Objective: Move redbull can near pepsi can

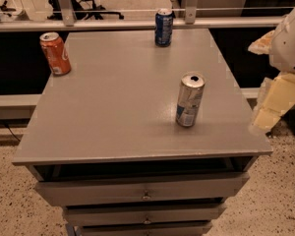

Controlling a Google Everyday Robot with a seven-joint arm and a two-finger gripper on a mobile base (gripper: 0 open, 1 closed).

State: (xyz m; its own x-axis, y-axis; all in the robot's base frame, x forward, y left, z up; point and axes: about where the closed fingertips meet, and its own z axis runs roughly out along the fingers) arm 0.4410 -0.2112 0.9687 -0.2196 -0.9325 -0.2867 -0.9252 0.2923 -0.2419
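The redbull can [190, 100], slim and silver with blue patches, stands upright on the grey cabinet top [123, 97], right of centre and towards the front. The pepsi can [163, 27], dark blue with white markings, stands upright at the back edge, well apart from the redbull can. My gripper [268, 113], cream-coloured at the end of the white arm, hangs off the table's right side, level with the redbull can and about a can's height away from it. It holds nothing.
An orange-red can [55, 53] stands upright at the left edge. The cabinet has drawers [145, 193] below its front edge. A metal rail [113, 23] runs behind the table, with an office chair beyond it.
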